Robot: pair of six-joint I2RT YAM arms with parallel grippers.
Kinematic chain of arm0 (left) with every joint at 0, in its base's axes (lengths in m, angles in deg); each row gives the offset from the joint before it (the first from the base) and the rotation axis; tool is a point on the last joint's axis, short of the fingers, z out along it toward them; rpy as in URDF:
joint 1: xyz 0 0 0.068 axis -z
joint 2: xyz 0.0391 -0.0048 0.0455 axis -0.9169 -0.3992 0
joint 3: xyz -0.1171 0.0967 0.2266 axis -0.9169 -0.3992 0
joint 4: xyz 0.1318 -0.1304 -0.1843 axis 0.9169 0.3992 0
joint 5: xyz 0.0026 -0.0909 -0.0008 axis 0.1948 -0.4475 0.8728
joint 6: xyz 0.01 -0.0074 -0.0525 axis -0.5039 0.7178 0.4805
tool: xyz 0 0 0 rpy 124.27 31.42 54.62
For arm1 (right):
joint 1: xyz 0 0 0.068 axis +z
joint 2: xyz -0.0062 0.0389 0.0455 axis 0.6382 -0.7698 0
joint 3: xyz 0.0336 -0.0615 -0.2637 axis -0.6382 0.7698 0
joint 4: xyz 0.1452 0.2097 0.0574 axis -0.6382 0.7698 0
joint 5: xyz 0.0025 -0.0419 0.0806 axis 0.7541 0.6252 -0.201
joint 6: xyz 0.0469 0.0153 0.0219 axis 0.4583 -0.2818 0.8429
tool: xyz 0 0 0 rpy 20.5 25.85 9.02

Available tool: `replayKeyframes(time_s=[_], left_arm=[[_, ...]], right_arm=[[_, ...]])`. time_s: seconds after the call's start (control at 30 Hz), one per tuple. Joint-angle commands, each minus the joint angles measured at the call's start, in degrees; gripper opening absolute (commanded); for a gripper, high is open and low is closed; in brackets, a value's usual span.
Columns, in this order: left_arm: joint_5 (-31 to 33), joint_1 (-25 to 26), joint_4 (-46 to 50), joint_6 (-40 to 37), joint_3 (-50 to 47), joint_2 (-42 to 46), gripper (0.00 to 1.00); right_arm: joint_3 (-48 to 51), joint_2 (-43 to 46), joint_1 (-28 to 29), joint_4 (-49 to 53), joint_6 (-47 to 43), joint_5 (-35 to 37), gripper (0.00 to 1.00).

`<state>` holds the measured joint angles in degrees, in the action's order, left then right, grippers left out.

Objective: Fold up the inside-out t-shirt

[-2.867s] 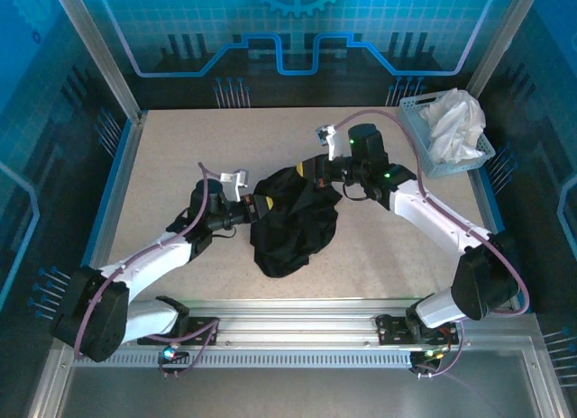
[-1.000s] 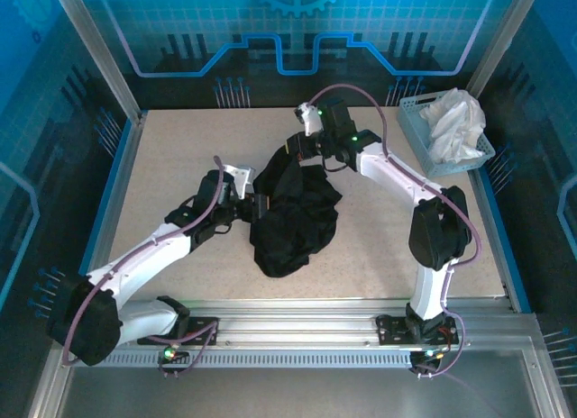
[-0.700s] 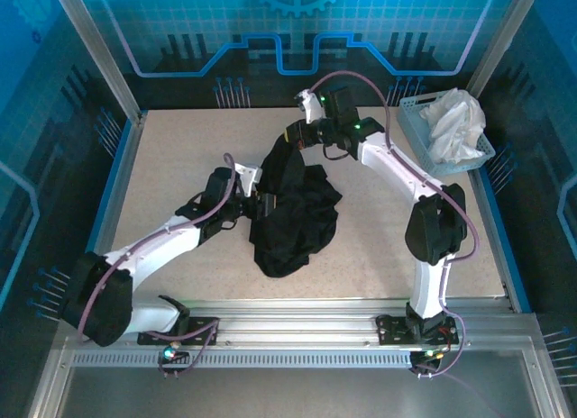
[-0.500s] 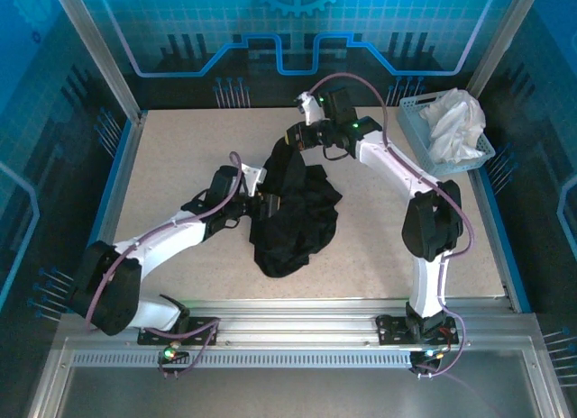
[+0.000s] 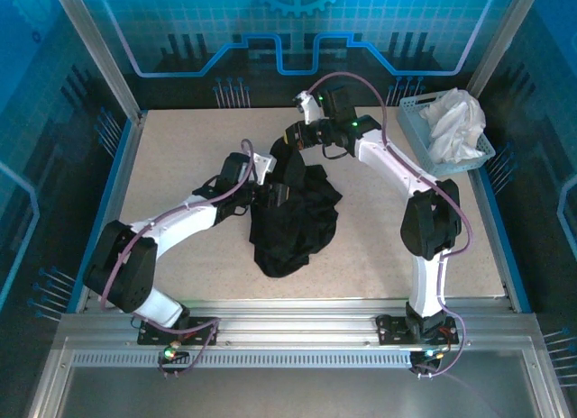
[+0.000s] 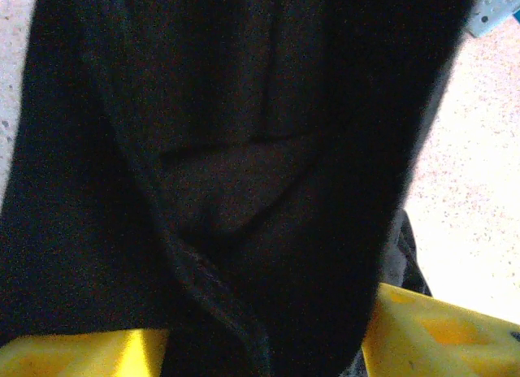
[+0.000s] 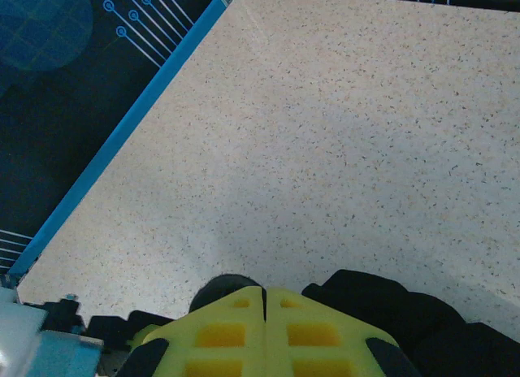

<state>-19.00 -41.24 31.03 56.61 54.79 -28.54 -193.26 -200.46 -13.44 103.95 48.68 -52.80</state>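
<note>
left arm: comes up from the near-left corner, elbow bent out to the left, forearm slanting in over the table [image 5: 171, 139], wrist parked at the left edge of the t-shirt [image 5: 293, 229].
left claw [image 5: 273, 196]: nosed right into the cloth. on your left wrist cam the yellow fingers [image 6: 73, 354] sit way apart in the two bottom corners, with black cloth and a seam hanging in the gap, so it's spread wide and the cloth looks slack.
right arm: stands tall off the near-right base, elbow high, then reaches back and left over the far half of the table.
right claw [image 5: 288, 146]: yellow pads [image 7: 236, 332] pressed flat together on the wrist cam, black cloth bunched right by them. from above you can see a strip of the t-shirt running up to it, so it's clamped on the far end of the t-shirt.
t-shirt: crumpled black heap mid-table between the two claws, far end pulled up and back, the rest slumped toward you.
other stuff: basket [image 5: 416, 134] at the far-right corner with a white cloth [image 5: 451, 121] in it, well apart from the t-shirt.
vs a moment ago: your left wrist has slid further back along the t-shirt's left edge and the elbow has tucked in. the right arm and the heap look the same.
vs the oldest frame: the right claw was high over the far right edge of the heap. it's now further back and left, with that end of the t-shirt dragged along.
</note>
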Motion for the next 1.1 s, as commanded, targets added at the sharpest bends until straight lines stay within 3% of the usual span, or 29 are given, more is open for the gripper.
replayKeyframes(time_s=[0.0,0.2,0.6,1.07], left_arm=[[-1.1,-0.4,0.9,-1.5,2.4,-0.8,0.64],[1.5,-0.4,1.8,-1.5,3.2,-1.6,0.65],[5.2,-0.4,4.9,-2.8,4.2,-1.2,0.39],[3.9,-0.6,4.8,-2.0,2.5,3.9,0.15]], right_arm=[[-2.3,0.1,-0.5,0.6,-0.6,-1.5,0.00],[-2.8,-0.3,-0.4,0.5,-0.4,-1.8,0.00],[-3.8,-0.3,-0.2,1.0,-0.7,-1.5,0.00],[-4.6,-1.2,-0.1,1.7,-1.0,-0.9,0.00]])
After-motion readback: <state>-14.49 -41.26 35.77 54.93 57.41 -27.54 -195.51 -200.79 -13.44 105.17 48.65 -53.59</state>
